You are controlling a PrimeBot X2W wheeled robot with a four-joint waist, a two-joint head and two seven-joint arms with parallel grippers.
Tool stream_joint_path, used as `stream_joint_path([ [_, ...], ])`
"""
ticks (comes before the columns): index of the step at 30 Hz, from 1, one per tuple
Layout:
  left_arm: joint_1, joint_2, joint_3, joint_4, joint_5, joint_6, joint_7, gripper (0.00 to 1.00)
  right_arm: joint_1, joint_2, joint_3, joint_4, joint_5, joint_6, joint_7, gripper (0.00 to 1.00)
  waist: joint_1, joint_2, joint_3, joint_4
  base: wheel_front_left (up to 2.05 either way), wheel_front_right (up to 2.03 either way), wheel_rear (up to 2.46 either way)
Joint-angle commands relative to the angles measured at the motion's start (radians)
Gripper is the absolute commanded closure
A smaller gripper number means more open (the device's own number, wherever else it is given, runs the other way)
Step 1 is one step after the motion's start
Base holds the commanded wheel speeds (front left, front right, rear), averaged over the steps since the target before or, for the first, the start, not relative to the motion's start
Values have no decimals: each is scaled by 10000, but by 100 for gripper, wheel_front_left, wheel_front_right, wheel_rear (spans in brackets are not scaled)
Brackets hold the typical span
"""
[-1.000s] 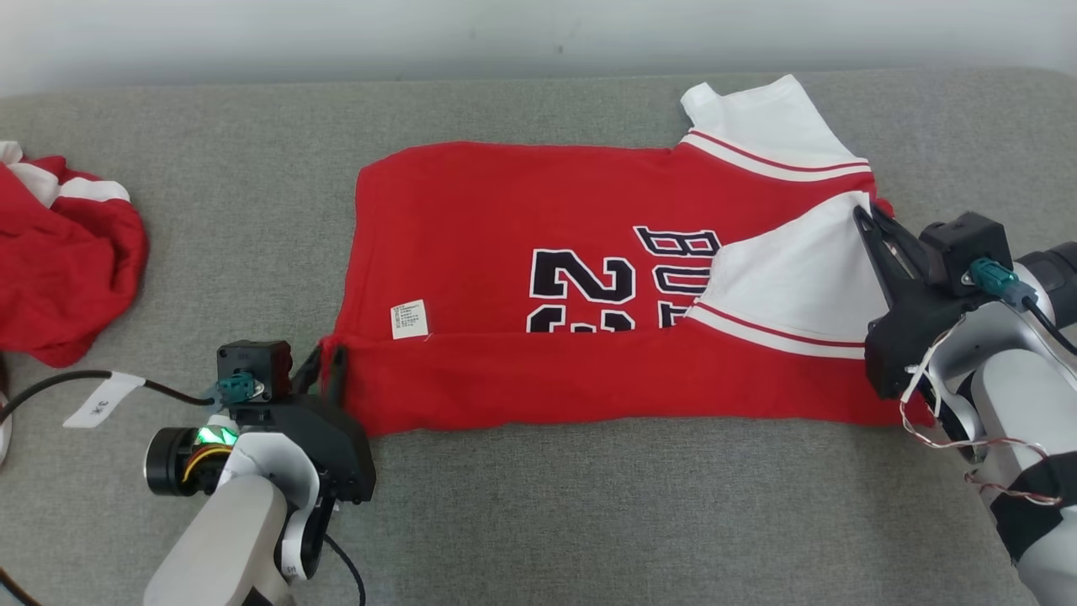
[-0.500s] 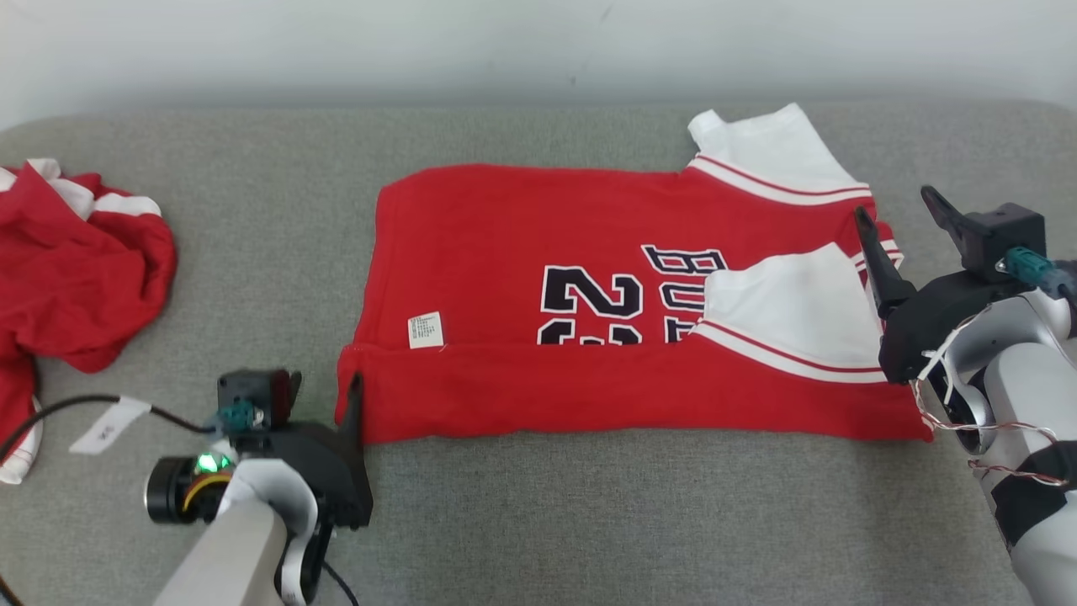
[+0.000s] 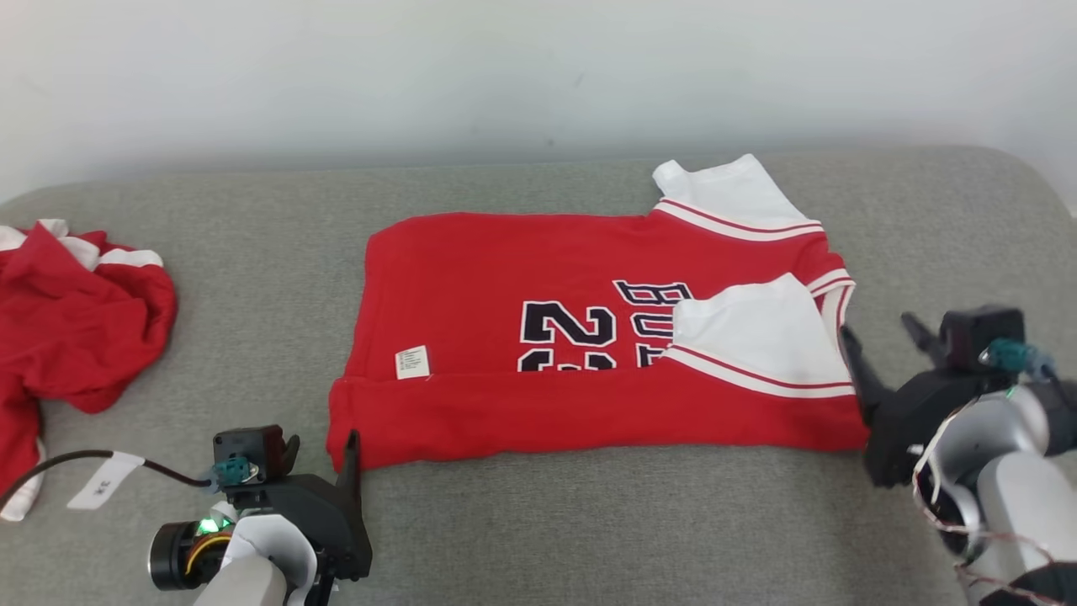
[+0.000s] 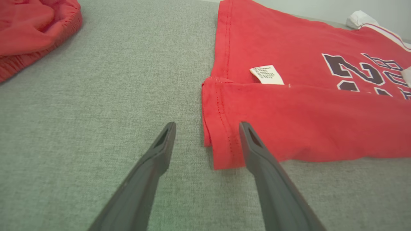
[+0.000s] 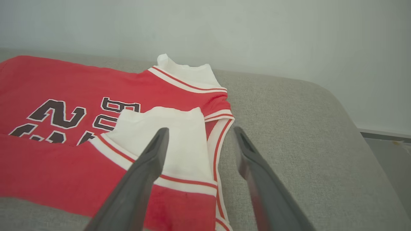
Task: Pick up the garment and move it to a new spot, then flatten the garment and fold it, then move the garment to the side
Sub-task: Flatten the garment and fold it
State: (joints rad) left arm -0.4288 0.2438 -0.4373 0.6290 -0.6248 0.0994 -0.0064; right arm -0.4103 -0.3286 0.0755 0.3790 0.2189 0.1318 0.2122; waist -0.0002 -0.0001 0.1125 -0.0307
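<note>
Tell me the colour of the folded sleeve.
White sleeve with red-striped trim; right wrist view shows it best.

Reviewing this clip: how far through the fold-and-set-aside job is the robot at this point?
Done: the red jersey lies flat on the grey cushion, near edge and one white sleeve folded over. In hand: nothing; left gripper and right gripper stand open at its ends. Left: likely further folds, then moving it aside.

garment (image 3: 589, 353): red jersey, white sleeves | flat on grey cushion | near long edge folded over
</note>
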Motion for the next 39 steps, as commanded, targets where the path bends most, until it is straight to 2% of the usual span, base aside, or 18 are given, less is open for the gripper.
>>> stream_joint_path([
  [1,-30,9,44,7,-39,76,18,0,279,170,-31,-216,-94,-23,193,0,2,1,55,-145,0,0,0],
  [9,-377,20,-63,402,59,473,480,0,910,723,-258,-942,-329,-23,759,0,2,1,552,-459,0,0,0],
  [14,8,-258,-267,593,-207,417,1001,0,1193,907,-693,-1008,-548,-23,866,0,2,1,658,-469,0,0,0],
  [16,161,-340,-336,604,-323,329,1157,16,1281,1012,-853,-995,-580,-23,944,0,2,1,663,-454,0,0,0],
  [17,212,-355,-375,590,-287,318,1198,40,1336,1055,-948,-981,-642,-23,1013,0,2,1,664,-449,0,0,0],
  [18,239,-353,-404,571,-280,296,1221,57,1402,1107,-1041,-948,-693,-23,1098,0,2,1,669,-443,0,0,0],
  [20,252,-329,-456,503,-251,241,1162,100,1543,1189,-1221,-811,-844,-23,1380,0,2,1,684,-434,0,0,0],
  [39,-104,-484,-644,450,-251,124,850,100,612,2264,-2649,353,-2279,-23,2117,0,2,1,1331,-217,0,0,0],
])
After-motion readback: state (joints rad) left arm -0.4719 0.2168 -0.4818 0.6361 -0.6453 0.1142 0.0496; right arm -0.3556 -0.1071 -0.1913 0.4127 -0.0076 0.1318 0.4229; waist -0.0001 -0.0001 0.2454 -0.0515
